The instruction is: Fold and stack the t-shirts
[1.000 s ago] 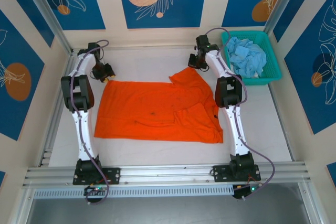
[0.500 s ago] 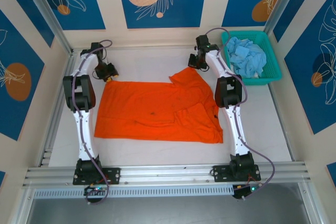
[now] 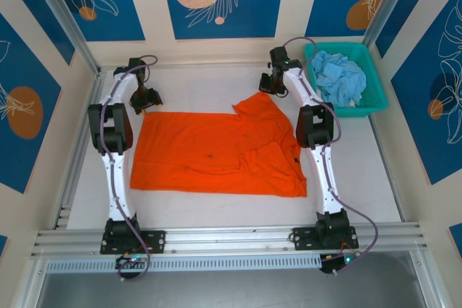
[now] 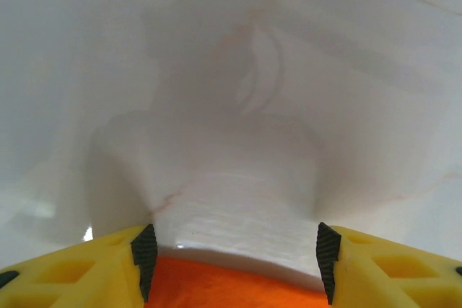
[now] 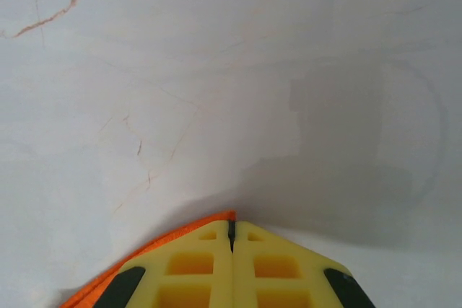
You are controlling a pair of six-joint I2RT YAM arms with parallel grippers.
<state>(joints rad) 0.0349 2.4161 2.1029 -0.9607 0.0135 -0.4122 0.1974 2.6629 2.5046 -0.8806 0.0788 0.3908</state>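
The bright orange t-shirt [image 3: 216,153] lies spread out on the white table. My left gripper [image 3: 150,100] hovers at its far left corner, jaws open. In the left wrist view the orange cloth [image 4: 231,288] lies flat below the open left gripper [image 4: 236,254], ungripped. My right gripper [image 3: 266,88] sits at the shirt's far right corner, where the cloth rises toward it. Its right wrist view shows the right gripper [image 5: 232,223] shut, with an orange hem [image 5: 173,236] running up to the tips. Pale blue t-shirts [image 3: 338,77] are heaped in the basket.
The teal mesh basket [image 3: 359,111] stands at the back right corner, just right of the right arm. Aluminium frame posts and patterned walls close in the table. Bare white tabletop [image 3: 202,84] lies behind the shirt and in front of it.
My left gripper has opened, let go of the shirt's far left corner and drawn back a little toward the rear. The right gripper and shirt have stayed put.
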